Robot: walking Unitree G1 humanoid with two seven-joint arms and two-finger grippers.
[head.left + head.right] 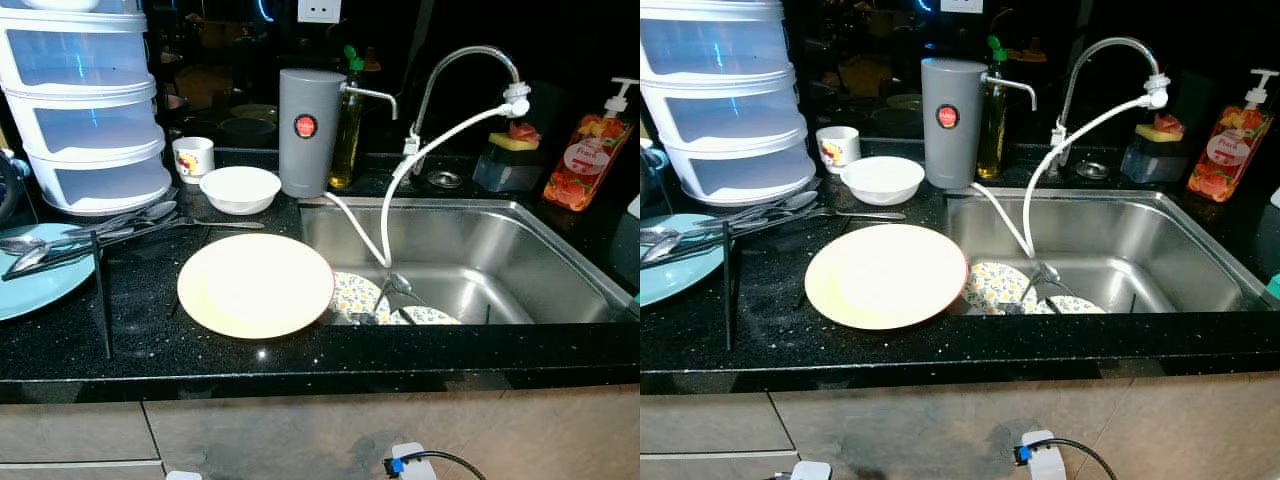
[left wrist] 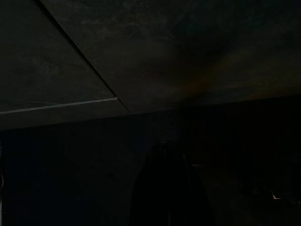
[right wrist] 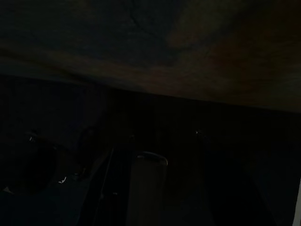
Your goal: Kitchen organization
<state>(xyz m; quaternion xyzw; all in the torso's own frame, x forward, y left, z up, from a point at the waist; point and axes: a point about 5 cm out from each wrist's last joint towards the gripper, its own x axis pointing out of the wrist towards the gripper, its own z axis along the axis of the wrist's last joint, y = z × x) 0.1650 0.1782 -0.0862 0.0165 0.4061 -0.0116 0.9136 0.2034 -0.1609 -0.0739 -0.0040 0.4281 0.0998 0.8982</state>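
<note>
Grippers' finger state cannot be told, round pale-yellow plate (image 1: 256,285) flat on black counter (image 1: 140,340)

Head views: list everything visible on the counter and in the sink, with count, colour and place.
Plate: 1, cream, counter, overhanging the sink's left edge
Bowl: 1, white, behind the plate
Cup: 1, white, patterned, left of the bowl
Blue plate: 1, light blue, counter's left edge
Spoons: several, silver, across the blue plate
Drawer stack: 1, white, back left
Dispenser: 1, grey, beside the sink
Faucet: 1, chrome, with white hose
Patterned plates: 2, floral, in the sink
Soap bottle: 1, orange, back right
Sink: 1, steel
End effectors: wrist views too dark to judge
</note>
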